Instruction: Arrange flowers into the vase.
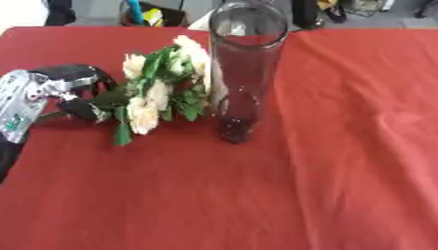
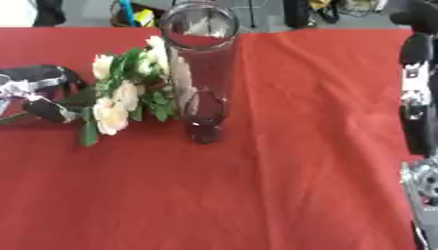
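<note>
Scanning from the near edge, I see the counter [image 1: 256,205] covered by a red cloth, bare across its near half. At the right edge of the right eye view, my right arm stands upright; I cannot tell how its fingers are set.

Farther in, at the left side, my left hand [image 1: 73,90] lies low on the cloth with its fingers [image 1: 81,108] curled round the stem end of the flowers [image 1: 158,90]. The bunch, cream blooms with green leaves, lies tilted on the cloth, stems toward my left hand and heads pointing up and right toward the vase [image 1: 244,73].

The vase is a tall clear glass cylinder, upright near the middle of the counter, just right of the flowers. The topmost blooms touch or overlap its left wall. The flowers are outside the vase.
</note>
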`<state>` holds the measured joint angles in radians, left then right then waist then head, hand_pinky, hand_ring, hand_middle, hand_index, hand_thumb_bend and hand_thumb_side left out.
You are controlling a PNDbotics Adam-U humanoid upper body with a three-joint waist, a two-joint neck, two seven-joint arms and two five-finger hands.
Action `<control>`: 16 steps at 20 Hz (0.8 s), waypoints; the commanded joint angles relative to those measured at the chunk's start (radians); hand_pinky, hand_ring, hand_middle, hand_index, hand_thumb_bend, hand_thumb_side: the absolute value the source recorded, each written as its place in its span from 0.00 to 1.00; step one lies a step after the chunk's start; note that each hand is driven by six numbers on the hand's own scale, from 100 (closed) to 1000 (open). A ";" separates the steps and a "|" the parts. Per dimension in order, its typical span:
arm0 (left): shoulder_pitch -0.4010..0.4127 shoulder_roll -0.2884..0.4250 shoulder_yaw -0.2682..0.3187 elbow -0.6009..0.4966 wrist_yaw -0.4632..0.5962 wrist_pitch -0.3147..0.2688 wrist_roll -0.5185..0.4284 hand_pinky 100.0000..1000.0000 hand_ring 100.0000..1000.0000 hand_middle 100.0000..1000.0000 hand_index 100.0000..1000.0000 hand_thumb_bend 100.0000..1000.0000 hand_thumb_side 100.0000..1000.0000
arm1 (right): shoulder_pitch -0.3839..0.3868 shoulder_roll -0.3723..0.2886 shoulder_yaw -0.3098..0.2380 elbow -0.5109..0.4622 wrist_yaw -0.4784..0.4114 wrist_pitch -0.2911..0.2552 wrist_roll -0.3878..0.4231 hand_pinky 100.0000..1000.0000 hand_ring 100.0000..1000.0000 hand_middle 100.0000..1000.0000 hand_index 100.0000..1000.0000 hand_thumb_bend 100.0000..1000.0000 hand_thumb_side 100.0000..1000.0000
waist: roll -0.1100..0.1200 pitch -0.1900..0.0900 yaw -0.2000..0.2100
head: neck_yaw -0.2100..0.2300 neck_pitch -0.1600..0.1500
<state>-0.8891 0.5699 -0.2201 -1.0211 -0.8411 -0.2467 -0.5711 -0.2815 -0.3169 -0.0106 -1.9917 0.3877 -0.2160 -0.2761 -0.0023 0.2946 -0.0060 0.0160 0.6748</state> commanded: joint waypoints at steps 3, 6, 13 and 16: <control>-0.024 0.011 0.008 -0.019 -0.002 0.000 0.011 0.33 0.52 0.63 0.78 0.18 0.38 | -0.005 -0.006 0.002 -0.008 -0.002 -0.001 0.009 0.92 0.85 0.70 0.88 0.00 0.99 | 0.001 -0.015 -0.001 | 0.004 -0.011; -0.028 0.006 0.008 -0.016 -0.010 0.002 0.023 0.23 0.41 0.51 0.70 0.17 0.37 | -0.005 -0.004 0.004 -0.008 -0.003 0.001 0.013 0.93 0.85 0.70 0.88 0.00 0.99 | 0.002 -0.015 -0.001 | 0.005 -0.012; -0.028 -0.007 0.008 0.015 -0.027 0.024 0.031 0.08 0.26 0.36 0.56 0.01 0.39 | -0.004 -0.003 0.004 -0.008 -0.005 0.001 0.016 0.93 0.85 0.70 0.88 0.00 0.99 | 0.000 -0.015 -0.003 | 0.009 -0.015; -0.027 -0.014 0.009 0.025 -0.021 0.033 0.042 0.33 0.35 0.40 0.55 0.00 0.36 | -0.005 -0.002 0.005 -0.008 -0.005 0.001 0.018 0.93 0.85 0.70 0.88 0.00 0.99 | 0.000 -0.015 -0.002 | 0.009 -0.016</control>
<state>-0.8932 0.5411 -0.2202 -0.9899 -0.8622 -0.2192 -0.5349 -0.2808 -0.3119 -0.0053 -1.9917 0.3877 -0.2133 -0.2621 -0.0024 0.2961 -0.0078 0.0215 0.6705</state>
